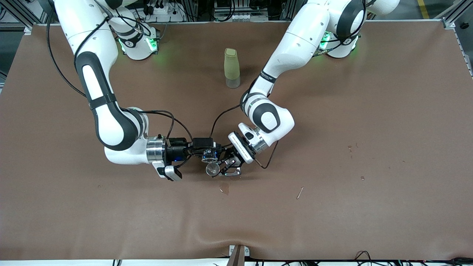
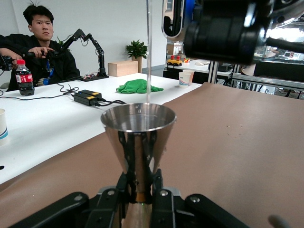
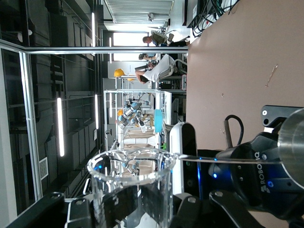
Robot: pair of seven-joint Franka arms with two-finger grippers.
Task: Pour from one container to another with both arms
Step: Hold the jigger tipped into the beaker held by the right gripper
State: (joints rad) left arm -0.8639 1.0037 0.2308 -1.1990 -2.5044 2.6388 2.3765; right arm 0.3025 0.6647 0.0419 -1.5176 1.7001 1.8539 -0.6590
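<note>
While poured into, shiny steel conical cup (image 2: 138, 124), clear glass beaker (image 3: 130, 183)

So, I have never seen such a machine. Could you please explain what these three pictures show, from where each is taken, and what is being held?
These are two white robot arms at a table covered in brown. One picture looks down from a high camera facing them; the other two come from small cameras on each arm's wrist.

The left tool grips a metal cone-shaped cup by its narrow waist and holds it upright. The right tool holds a clear glass beaker tipped over it. A thin stream of liquid falls into the metal cup, so pouring is under way.

On the table stands a tall olive-green bottle, farther from the high camera than the tools, untouched. A man sits at a white desk in the background.
</note>
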